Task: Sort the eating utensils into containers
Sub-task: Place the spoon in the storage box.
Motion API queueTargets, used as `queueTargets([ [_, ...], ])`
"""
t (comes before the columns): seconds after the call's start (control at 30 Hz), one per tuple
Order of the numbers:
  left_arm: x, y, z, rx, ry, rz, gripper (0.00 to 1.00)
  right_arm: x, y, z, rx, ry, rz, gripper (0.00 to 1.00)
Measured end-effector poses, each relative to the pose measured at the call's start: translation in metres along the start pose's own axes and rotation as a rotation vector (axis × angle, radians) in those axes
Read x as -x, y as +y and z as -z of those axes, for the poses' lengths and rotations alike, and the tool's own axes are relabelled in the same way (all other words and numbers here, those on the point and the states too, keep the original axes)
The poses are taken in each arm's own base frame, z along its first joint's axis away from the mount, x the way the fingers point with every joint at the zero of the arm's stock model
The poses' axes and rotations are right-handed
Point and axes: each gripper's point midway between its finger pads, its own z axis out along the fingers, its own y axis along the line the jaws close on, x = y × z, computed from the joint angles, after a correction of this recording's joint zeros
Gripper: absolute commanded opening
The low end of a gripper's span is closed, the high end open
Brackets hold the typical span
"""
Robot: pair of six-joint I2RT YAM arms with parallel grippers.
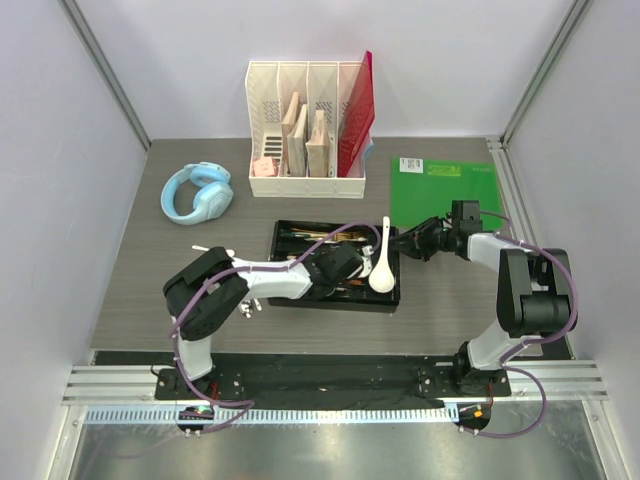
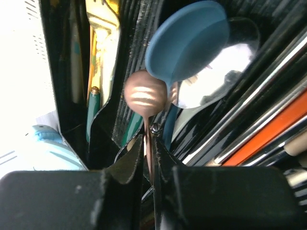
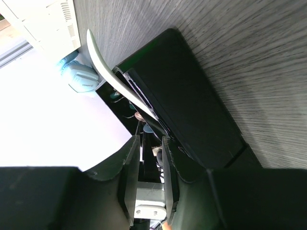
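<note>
The black cutlery tray (image 1: 290, 300) lies mid-table and holds several utensils. My left gripper (image 1: 340, 268) is over the tray, shut (image 2: 148, 143) on the thin handle of a copper spoon (image 2: 143, 93). Beside that spoon lie a blue spoon (image 2: 187, 38), a silver spoon (image 2: 218, 79), a gold fork (image 2: 103, 19) and an orange-handled piece (image 2: 271, 136). The large white soup spoon (image 1: 383, 268) lies across the tray's right end, and its handle also shows in the right wrist view (image 3: 103, 60). My right gripper (image 1: 412, 242) is at the tray's right rim (image 3: 192, 105), its fingers part open on either side of the rim.
A white slotted file organizer (image 1: 305, 120) with wooden pieces and a red folder stands at the back. Blue headphones (image 1: 197, 192) lie at the back left. A green mat (image 1: 445, 190) lies at the back right, just behind my right arm.
</note>
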Motion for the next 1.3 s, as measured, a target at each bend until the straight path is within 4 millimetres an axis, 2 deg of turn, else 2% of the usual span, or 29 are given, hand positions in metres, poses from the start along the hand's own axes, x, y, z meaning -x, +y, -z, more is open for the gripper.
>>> queueTargets([
  [0.2,-0.011,0.004,0.0,0.056,0.029,0.04,0.27,0.0,0.0,0.0,0.0,0.0,0.003,0.31],
  [0.27,-0.014,0.007,0.003,0.076,0.036,0.078,0.42,-0.001,-0.001,0.0,-0.001,0.001,0.003,0.31],
  [0.33,-0.015,0.011,0.009,0.09,0.03,0.125,0.48,-0.001,-0.001,0.0,-0.001,0.004,0.002,0.32],
  [0.57,-0.004,0.049,0.057,0.144,-0.092,0.422,0.62,-0.002,-0.002,0.0,0.0,0.008,0.005,0.31],
  [0.63,-0.003,0.063,0.073,0.163,-0.126,0.534,0.62,-0.002,-0.002,0.0,0.0,0.008,0.007,0.32],
  [0.7,-0.006,0.071,0.08,0.178,-0.136,0.611,0.64,-0.002,-0.002,0.0,0.001,0.009,0.009,0.31],
  [0.8,-0.023,0.084,0.087,0.213,-0.111,0.768,0.63,-0.002,-0.002,0.0,0.001,0.009,0.011,0.31],
  [0.9,-0.064,0.098,0.081,0.247,0.001,0.973,0.59,-0.003,-0.002,0.0,0.001,0.01,0.012,0.31],
  [0.97,-0.098,0.104,0.073,0.26,0.099,1.111,0.59,-0.002,-0.002,0.0,0.001,0.01,0.012,0.32],
  [1.0,-0.122,0.106,0.067,0.26,0.168,1.205,0.59,-0.003,-0.002,0.0,0.001,0.01,0.013,0.31],
  [1.07,-0.149,0.105,0.065,0.263,0.251,1.282,0.58,-0.003,-0.002,0.0,0.001,0.011,0.013,0.32],
  [1.1,-0.154,0.101,0.065,0.249,0.276,1.298,0.57,-0.003,-0.002,0.0,0.001,0.011,0.012,0.31],
  [1.17,-0.151,0.093,0.065,0.188,0.299,1.292,0.56,-0.003,-0.002,0.0,0.001,0.012,0.012,0.32],
  [1.3,-0.122,0.093,0.06,0.112,0.274,1.238,0.56,-0.003,-0.002,0.0,0.002,0.013,0.013,0.32],
])
